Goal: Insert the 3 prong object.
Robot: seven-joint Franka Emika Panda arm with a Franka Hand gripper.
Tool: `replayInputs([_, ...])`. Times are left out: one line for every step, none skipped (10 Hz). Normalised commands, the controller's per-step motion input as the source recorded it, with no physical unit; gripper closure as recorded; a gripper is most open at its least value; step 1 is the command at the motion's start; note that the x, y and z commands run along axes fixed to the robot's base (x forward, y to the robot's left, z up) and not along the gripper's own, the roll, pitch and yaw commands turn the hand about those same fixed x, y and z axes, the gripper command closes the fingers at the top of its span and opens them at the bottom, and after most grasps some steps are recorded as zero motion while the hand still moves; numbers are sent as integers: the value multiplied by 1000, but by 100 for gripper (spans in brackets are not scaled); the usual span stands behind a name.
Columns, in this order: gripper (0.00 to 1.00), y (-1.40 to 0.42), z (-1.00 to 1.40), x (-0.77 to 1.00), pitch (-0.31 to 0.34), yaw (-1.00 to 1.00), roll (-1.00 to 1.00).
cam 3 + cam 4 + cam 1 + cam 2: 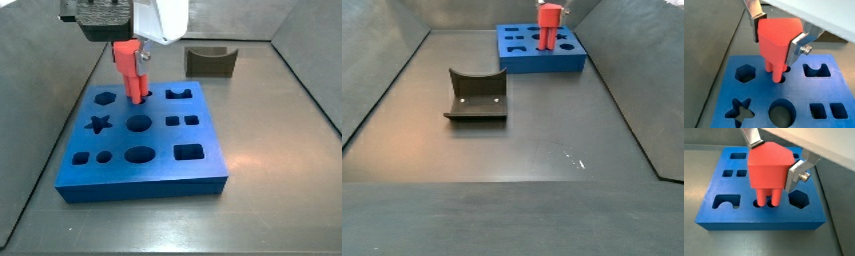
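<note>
My gripper [777, 40] is shut on the red-orange 3 prong object [776, 36], gripping its blocky head between the silver fingers [797, 172]. The piece hangs upright over the blue block [764, 97]. Its prongs [767, 197] reach down to just above the block's top, slightly off their round holes, seen in both wrist views. In a side view the piece [130, 68] stands at the far edge of the blue block [140, 140]. In another side view it [549, 24] hangs over the block [540, 50] at the far end of the floor.
The blue block has several other cut-outs: a hexagon [745, 73], a star [740, 111], an oval [782, 112], two rectangles [827, 110]. A dark grey U-shaped block [211, 61] stands apart from it, also in another side view [477, 96]. Grey walls enclose the floor.
</note>
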Motion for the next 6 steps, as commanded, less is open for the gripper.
replayInputs([100, 0, -349, 209, 47, -74, 0])
replayInputs([100, 0, -363, 231, 59, -57, 0])
replayInputs([100, 0, -397, 291, 76, -23, 0])
replayInputs([100, 0, -391, 266, 76, 0, 4])
replayInputs([100, 60, -346, 46, 30, 0, 20])
replayInputs([100, 103, -277, -126, 0, 0, 0])
